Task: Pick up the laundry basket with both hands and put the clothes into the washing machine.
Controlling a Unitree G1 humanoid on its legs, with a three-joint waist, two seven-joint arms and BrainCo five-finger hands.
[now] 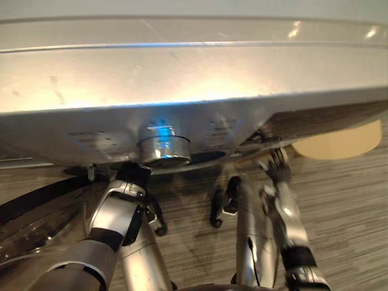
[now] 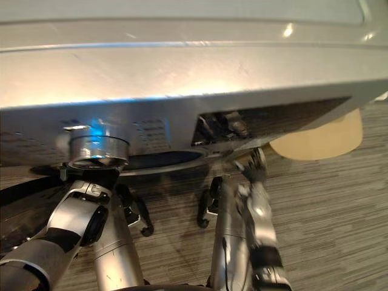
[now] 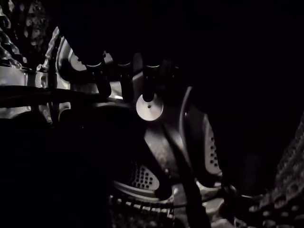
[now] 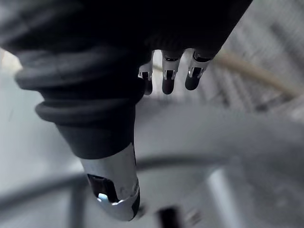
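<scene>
Two hands work below the front of the washing machine [image 1: 182, 66]. The left hand [image 1: 133, 176] reaches towards the perforated drum [image 3: 142, 178], and its fingers are spread open. The right hand [image 4: 169, 71] is on the move and empty. We judge the beige shape [image 1: 339, 142] alongside to be a stool or small table.

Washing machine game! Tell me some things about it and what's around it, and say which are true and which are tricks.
1. The washing machine has a shiny round knob. True.
2. The knob glows red. False: its light is blue.
3. The floor has grey stripes. True.
4. The beige thing sits on top of the machine. False: it peeks out below the machine's edge, over the floor.
5. The drum has little holes. True.
</scene>
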